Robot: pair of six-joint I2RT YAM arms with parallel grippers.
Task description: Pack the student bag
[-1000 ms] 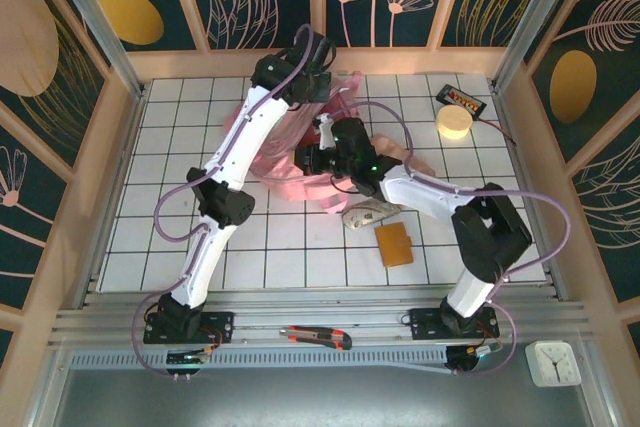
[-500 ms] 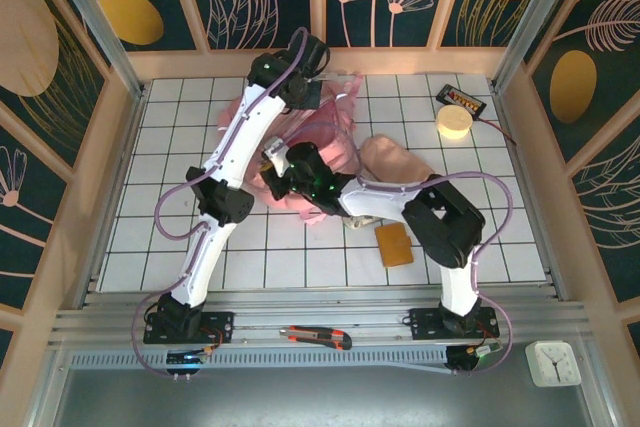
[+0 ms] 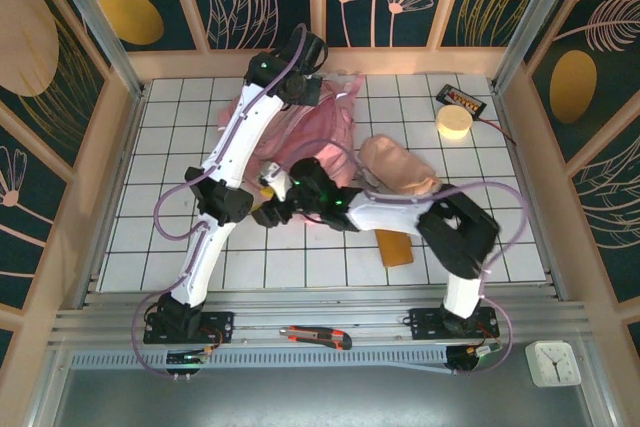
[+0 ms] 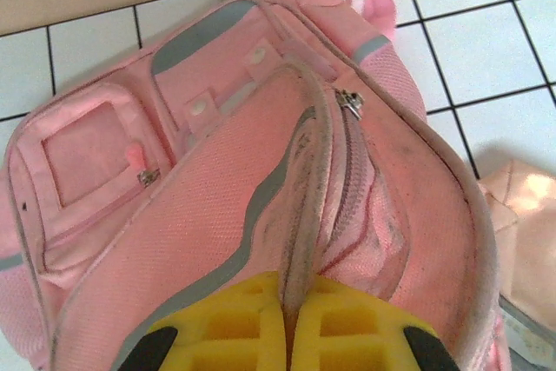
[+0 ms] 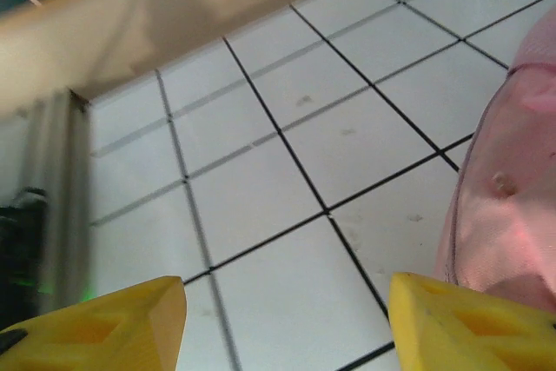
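So, the student bag (image 3: 335,132), that big soft pink fabric backpack, lies mid-table toward the far wall, long axis running far-to-near. My left jaws are pinched tight on a fabric ridge beside its metal zip pull (image 4: 350,103). My right jaws gape wide and empty over the white tiled table (image 5: 261,171), with the bag's edge just beside them.

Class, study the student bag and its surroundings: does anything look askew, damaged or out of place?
The student bag lies slumped, a zip flap pinched up by the left gripper, with grey smudges along it. A utility knife lies on the metal rail, off the tiled table.
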